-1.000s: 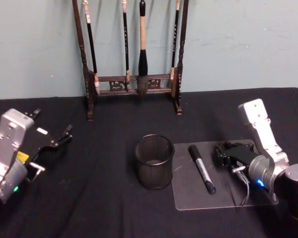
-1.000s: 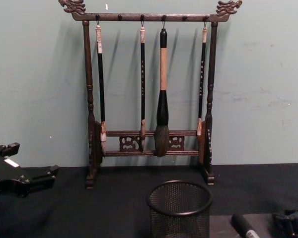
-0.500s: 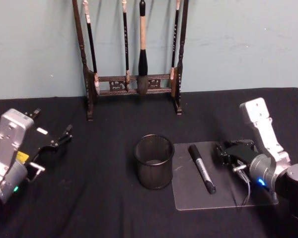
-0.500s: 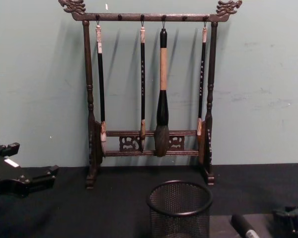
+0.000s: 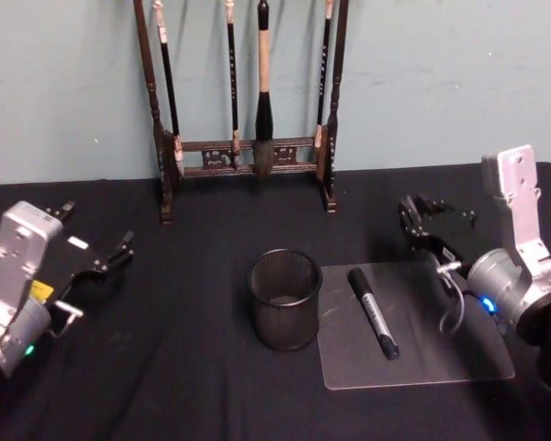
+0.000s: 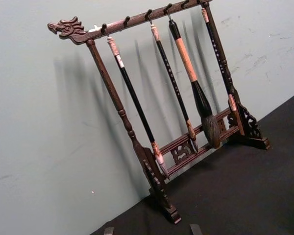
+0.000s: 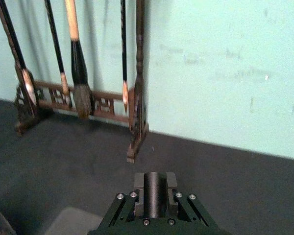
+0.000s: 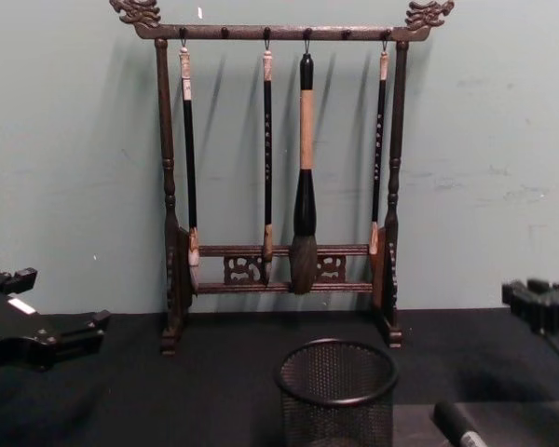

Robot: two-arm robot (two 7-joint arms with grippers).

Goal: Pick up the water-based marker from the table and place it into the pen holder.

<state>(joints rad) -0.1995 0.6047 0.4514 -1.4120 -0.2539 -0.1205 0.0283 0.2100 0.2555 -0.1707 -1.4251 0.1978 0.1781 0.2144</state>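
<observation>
Lifted off the clear sheet (image 5: pixel 432 344), the right gripper (image 5: pixel 433 212) now hovers at middle right, past the sheet's far edge, fingers nearly closed. Below-left of it and well apart, the marker (image 5: pixel 372 312) lies on the sheet with free room around, near the pen holder (image 5: pixel 285 299). At lower left the left gripper (image 5: pixel 96 226) sits with fingers apart.

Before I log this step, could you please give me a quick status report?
Left gripper open, parked far left. Right gripper hovers behind the mat. Marker flat on mat beside cup, ungrasped. Nothing between them.
</observation>
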